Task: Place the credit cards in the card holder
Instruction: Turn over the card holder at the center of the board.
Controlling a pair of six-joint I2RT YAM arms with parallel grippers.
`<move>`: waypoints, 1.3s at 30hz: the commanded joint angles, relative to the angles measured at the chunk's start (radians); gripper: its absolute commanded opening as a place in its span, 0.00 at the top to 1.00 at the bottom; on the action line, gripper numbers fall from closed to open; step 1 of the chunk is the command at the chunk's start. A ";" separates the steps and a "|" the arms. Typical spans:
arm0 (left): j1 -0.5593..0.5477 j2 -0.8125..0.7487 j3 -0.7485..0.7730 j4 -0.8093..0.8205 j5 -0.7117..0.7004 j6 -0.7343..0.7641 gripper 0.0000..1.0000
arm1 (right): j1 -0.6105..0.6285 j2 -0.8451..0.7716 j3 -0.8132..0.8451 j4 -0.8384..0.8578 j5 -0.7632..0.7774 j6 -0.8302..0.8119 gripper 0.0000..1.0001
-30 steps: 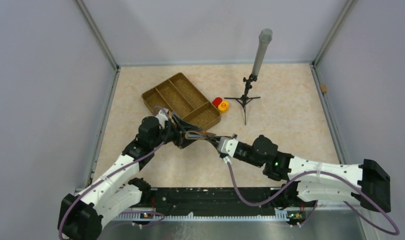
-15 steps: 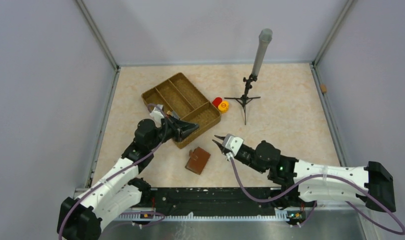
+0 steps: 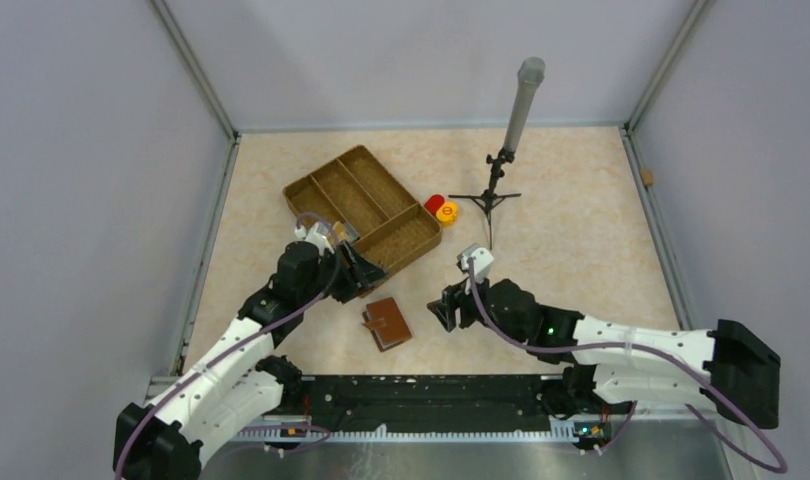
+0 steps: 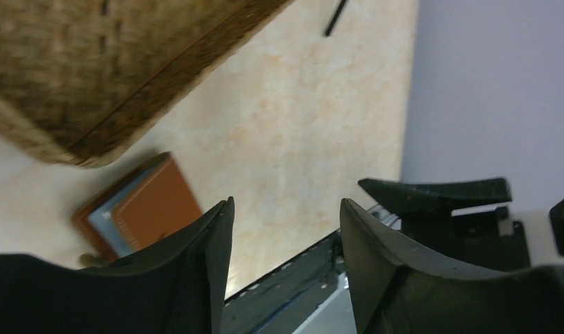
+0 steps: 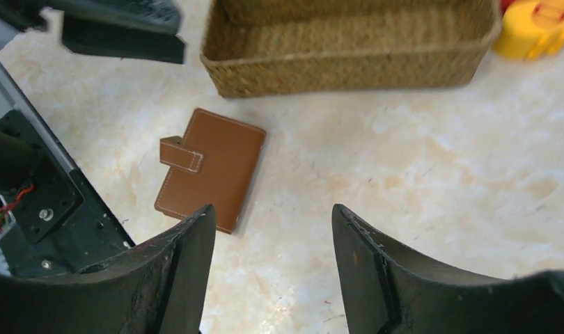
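Holder [image 3: 387, 323] lies folded shut on the table [image 3: 581, 230], just in front of the tray [image 3: 406, 235], between the arms. Loose cards in view in the tray. A pale blue card [image 4: 105, 221] edge peeks from the fold, so task looks partly done. Both sets of jaws apart, empty: left gripper [image 4: 283, 223], right gripper [image 5: 272, 229]. A second ago both clamped the holder aloft by the tray; now it's down and the arms have backed off.

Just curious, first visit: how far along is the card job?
Seemingly partly done: the card holder lies folded on the table, a pale blue card peeking from inside. The left gripper and right gripper stand open, empty. Loose cards are visible in the tray.
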 commanded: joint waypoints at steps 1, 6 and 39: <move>-0.002 0.010 -0.018 -0.249 -0.109 0.118 0.40 | -0.106 0.143 0.034 0.056 -0.237 0.326 0.39; -0.002 -0.035 -0.086 -0.294 -0.158 0.108 0.36 | -0.190 0.350 0.075 0.177 -0.466 0.443 0.45; -0.003 0.097 -0.363 -0.068 -0.094 0.004 0.86 | -0.257 0.892 0.000 0.805 -0.736 0.831 0.69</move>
